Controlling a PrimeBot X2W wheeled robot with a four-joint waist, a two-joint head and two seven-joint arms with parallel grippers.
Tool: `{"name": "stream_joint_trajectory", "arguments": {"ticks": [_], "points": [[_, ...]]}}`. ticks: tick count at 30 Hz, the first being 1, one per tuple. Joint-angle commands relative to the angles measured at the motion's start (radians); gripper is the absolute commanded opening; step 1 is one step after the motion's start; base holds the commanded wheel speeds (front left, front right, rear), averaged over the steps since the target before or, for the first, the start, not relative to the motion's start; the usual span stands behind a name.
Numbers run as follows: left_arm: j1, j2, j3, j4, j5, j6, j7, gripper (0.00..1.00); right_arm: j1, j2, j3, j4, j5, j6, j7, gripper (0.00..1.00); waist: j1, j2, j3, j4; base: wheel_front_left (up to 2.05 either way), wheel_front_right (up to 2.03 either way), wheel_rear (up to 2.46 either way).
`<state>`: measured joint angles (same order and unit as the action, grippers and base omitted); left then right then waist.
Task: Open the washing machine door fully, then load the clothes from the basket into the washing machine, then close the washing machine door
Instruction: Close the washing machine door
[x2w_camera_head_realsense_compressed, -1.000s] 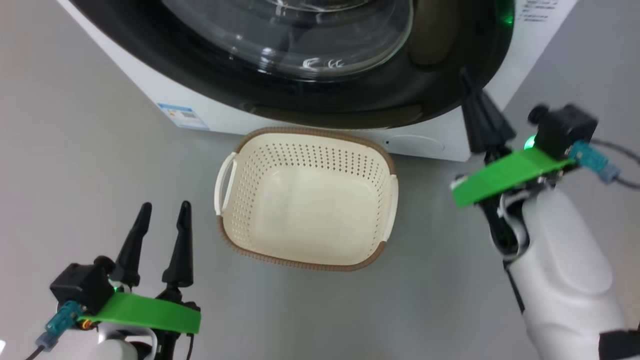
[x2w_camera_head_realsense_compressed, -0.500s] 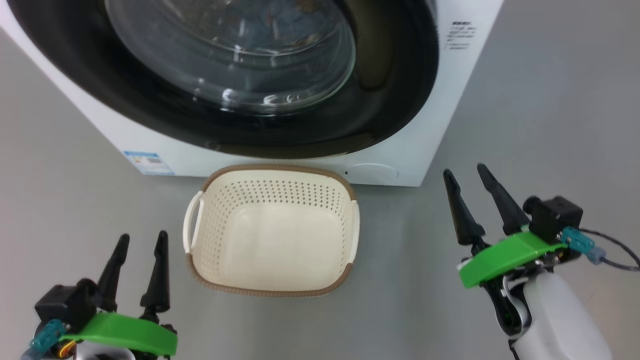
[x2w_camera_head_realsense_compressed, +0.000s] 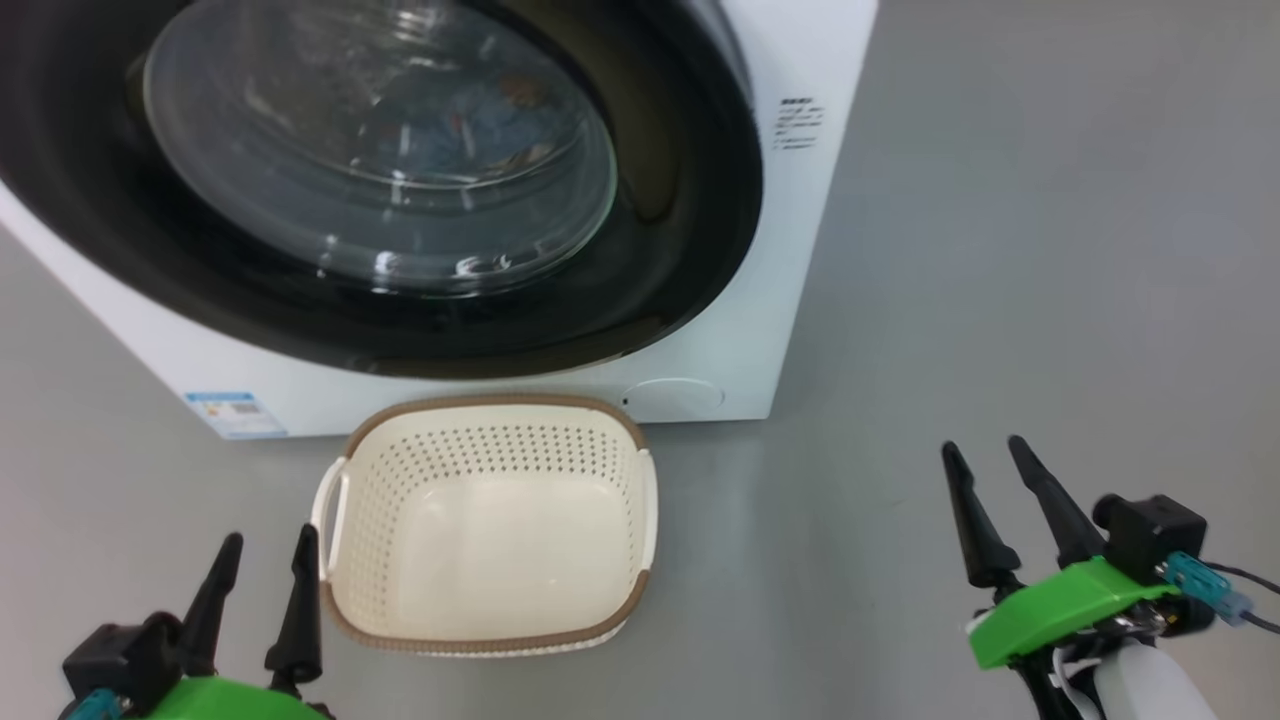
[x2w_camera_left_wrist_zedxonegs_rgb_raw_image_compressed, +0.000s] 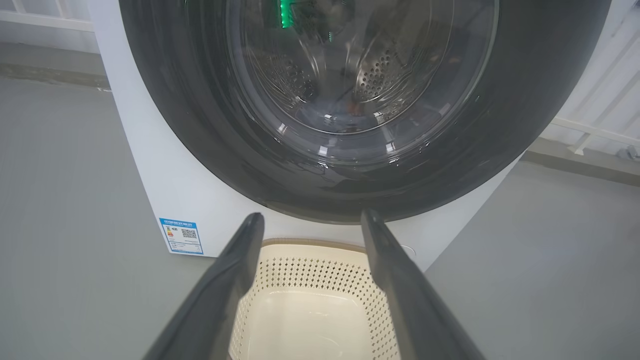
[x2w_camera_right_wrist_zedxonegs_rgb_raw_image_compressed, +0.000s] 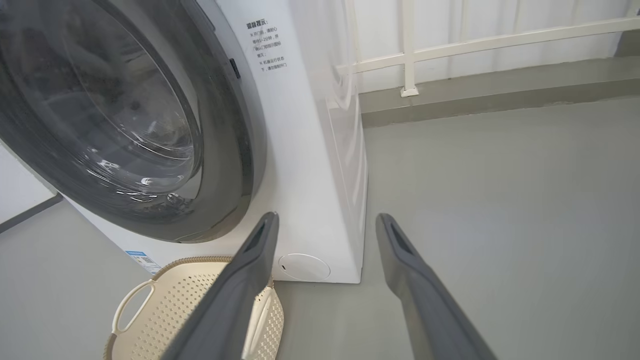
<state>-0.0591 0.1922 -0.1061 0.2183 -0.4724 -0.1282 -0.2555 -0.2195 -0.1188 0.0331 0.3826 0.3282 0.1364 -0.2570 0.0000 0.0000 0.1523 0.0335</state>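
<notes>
Large round door (x2w_camera_head_realsense_compressed: 690, 240) with a glossy black rim and domed glass window, shut and facing the camera, upper left of the frame, on a big white boxy washing machine (x2w_camera_head_realsense_compressed: 770, 300). Light blue printed clothes (x2w_camera_head_realsense_compressed: 470, 110) show behind the glass (blurred by reflections). Just below, on the grey floor (x2w_camera_head_realsense_compressed: 1000, 250), a small cream perforated plastic basket (x2w_camera_head_realsense_compressed: 490, 402) sits empty, long axis left to right. Left hand (x2w_camera_head_realsense_compressed: 268, 540) at lower left and right hand (x2w_camera_head_realsense_compressed: 982, 452) at lower right, both spread, holding nothing.

The white washing machine (x2w_camera_head_realsense_compressed: 790, 250) stands ahead of my left gripper (x2w_camera_head_realsense_compressed: 270, 537), its black-rimmed glass door (x2w_camera_head_realsense_compressed: 680, 250) shut. Through the glass, light blue clothes (x2w_camera_head_realsense_compressed: 480, 115) with orange-brown print lie inside. The cream perforated basket (x2w_camera_head_realsense_compressed: 490, 402), brown-rimmed, sits upright just ahead of my left gripper, well left of my right gripper (x2w_camera_head_realsense_compressed: 982, 446), bare inside.
</notes>
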Motion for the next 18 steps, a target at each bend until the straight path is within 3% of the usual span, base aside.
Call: {"name": "stream_joint_trajectory", "arguments": {"ticks": [1, 18], "points": [[-0.006, 0.027, 0.039, -0.016, -0.01, -0.003, -0.006, 1.0, 0.01, -0.006, 0.016, -0.028, 0.019, -0.006, -0.005, 1.0, 0.0, 0.0, -0.017, -0.018, 0.0, 0.0, 0.0], [0.051, 0.034, 0.052, -0.014, -0.03, -0.003, -0.006, 1.0, 0.092, -0.032, -0.043, -0.048, 0.018, -0.006, -0.005, 1.0, 0.0, 0.0, -0.059, -0.061, 0.0, 0.0, 0.0]]}}
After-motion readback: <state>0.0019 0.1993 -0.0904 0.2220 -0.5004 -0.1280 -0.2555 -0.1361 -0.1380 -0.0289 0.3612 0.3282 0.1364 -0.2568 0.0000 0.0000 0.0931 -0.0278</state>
